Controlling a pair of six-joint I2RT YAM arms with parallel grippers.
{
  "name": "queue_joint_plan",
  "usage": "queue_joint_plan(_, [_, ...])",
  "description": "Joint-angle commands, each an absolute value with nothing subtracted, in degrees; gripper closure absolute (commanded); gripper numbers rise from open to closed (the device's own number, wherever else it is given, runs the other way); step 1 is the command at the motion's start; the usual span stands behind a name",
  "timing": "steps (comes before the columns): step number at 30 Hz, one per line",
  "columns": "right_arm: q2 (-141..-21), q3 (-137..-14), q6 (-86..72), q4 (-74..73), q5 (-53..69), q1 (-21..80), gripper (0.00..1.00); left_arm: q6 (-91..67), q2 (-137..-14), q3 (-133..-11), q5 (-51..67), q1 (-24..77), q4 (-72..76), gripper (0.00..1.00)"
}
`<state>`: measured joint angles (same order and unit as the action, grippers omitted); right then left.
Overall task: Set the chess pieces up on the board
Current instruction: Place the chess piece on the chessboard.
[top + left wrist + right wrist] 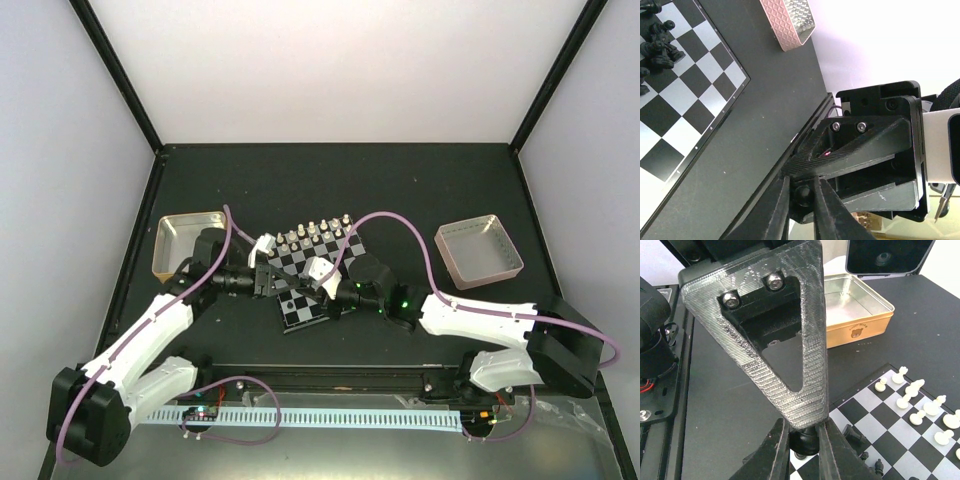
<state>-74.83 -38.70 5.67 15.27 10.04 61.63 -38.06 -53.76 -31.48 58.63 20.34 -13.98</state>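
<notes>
The board (338,262) lies mid-table, with white chess pieces (318,233) in a row along its far edge. Both grippers meet over its left part. In the right wrist view, my right gripper (804,429) is shut on a black chess piece (805,442), and the left gripper's ridged finger (790,390) presses onto it from above. In the left wrist view, my left gripper (801,187) is closed round the same black piece (803,196). More black pieces (660,47) stand or lie on the board (695,105). White pieces (915,400) stand in a loose group.
A gold tin (185,242) sits left of the board, and a pink tray (478,250) sits to its right. A toppled black piece (856,435) lies on the board just beside my right fingers. A black rail (330,378) runs along the near edge.
</notes>
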Motion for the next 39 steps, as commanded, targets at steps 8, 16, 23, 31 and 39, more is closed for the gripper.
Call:
queue_joint_plan(8, [-73.7,-40.0,5.1,15.0,13.1,61.9,0.94,-35.2,-54.0,-33.7,59.2,20.7,-13.6,0.98])
queue_joint_plan(16, [-70.4,-40.9,-8.5,6.7,6.9,61.6,0.43,-30.0,-52.5,-34.5,46.6,22.1,-19.0,0.98])
queue_joint_plan(23, [-58.9,-36.6,-30.2,-3.5,-7.2,61.2,0.32,-26.6,-54.1,-36.0,21.9,31.9,-24.2,0.98])
queue_joint_plan(31, [-59.1,-47.0,-56.0,-36.8,-21.9,60.4,0.31,-24.2,-65.9,-43.2,1.2,45.1,-30.2,0.98])
queue_joint_plan(39, [-57.0,-45.4,-59.3,-38.3,-20.9,57.8,0.30,-26.1,-76.6,-44.4,-5.9,49.0,-30.1,0.99])
